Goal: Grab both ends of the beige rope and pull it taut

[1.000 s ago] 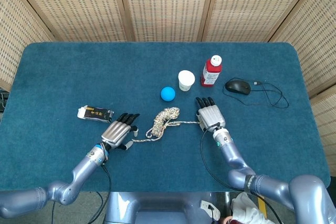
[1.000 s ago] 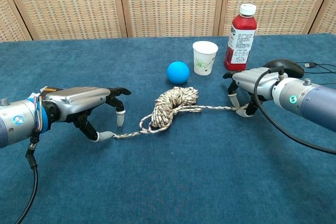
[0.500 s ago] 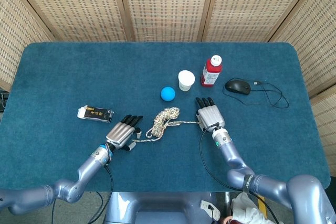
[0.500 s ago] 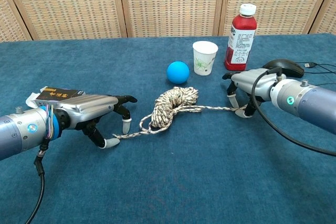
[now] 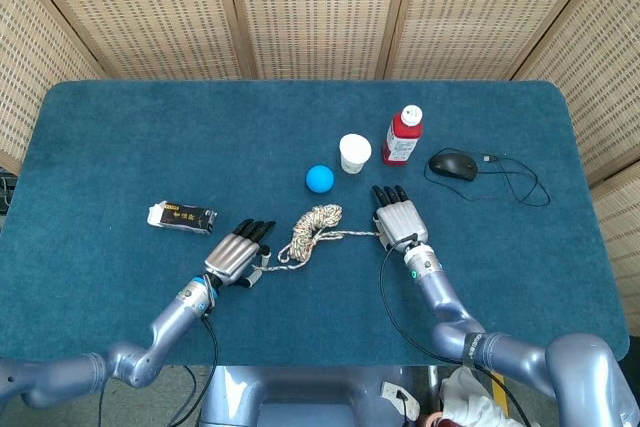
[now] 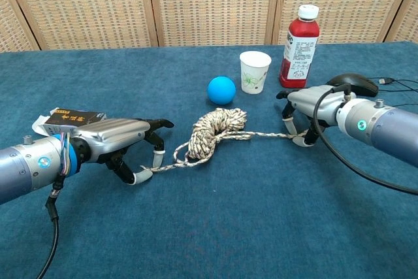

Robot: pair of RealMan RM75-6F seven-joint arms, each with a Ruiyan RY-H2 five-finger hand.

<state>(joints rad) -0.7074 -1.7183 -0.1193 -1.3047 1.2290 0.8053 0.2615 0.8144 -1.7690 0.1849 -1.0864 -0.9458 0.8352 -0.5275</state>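
Woven cane screens behind, blue-carpeted bench (image 5: 120, 137) in front. Landmark = beige rope (image 5: 316, 225) (image 6: 219, 129), bunched in a loose coil near mid-bench, with one strand running out to each side.

Left hand (image 5: 237, 255) (image 6: 121, 138): just left of the coil, palm down, fingers curled toward the carpet. The left strand ends at its fingertips (image 6: 157, 158); the chest view shows the tail lying between thumb and finger tips, touching them, but a closed pinch can't be confirmed, so can't tell whether it's gripping.

Right hand (image 5: 400, 221) (image 6: 310, 106): just right of the coil, palm down. Thumb and a finger meet on the right strand's end (image 6: 297, 136) and pinch it against the carpet; the strand between hand and coil lies nearly straight.

Rope not taut overall, as most of it sits in the coil.

Other items relative to the coil:
- blue ball (image 5: 319, 178) (image 6: 221, 89) just behind
- white paper cup (image 5: 354, 153) (image 6: 255, 71) behind and right
- red bottle (image 5: 402, 135) (image 6: 300, 46) further right, upright, white cap
- black mouse (image 5: 453, 164) (image 6: 353, 83) with a looped cable (image 5: 515, 182), far right
- dark snack packet (image 5: 181, 216) (image 6: 65, 117) well to the left, beyond the left hand
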